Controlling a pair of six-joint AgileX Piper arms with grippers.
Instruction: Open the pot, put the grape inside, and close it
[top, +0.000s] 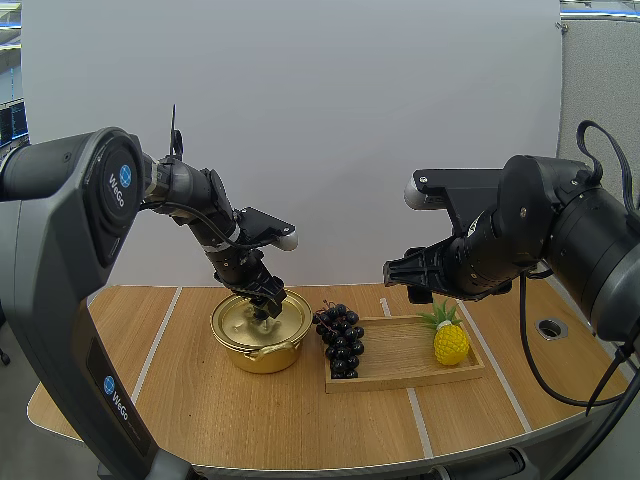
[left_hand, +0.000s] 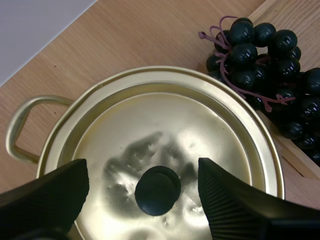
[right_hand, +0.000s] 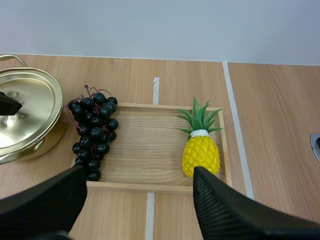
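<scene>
My left gripper (left_hand: 144, 172) is spread wide, its two fingers (left_hand: 55, 192) standing on either side of the black knob (left_hand: 158, 190) without touching it, and I see nothing pinched between them. The knob sits at the middle of the gold lid (left_hand: 165, 125), which lies flat and closed on the pot (top: 262, 352); one looped handle (left_hand: 17, 125) sticks out from the pot's rim over the wooden table (top: 200, 410). Just beside the pot, on the side toward my right arm, lies the bunch of grapes (left_hand: 260, 65), dark and glossy, draped across the near end of the wooden tray (right_hand: 150, 150), with part of the bunch hanging over the tray's edge toward the pot. I cannot tell whether the grapes touch the pot's wall. At the tray's far end a yellow pineapple (right_hand: 201, 152) lies with its green crown pointing away from me. My right gripper (right_hand: 135, 187) is also spread, holding nothing, and hangs well above the tray, its fingers framing the tray's front edge between grapes and pineapple.
</scene>
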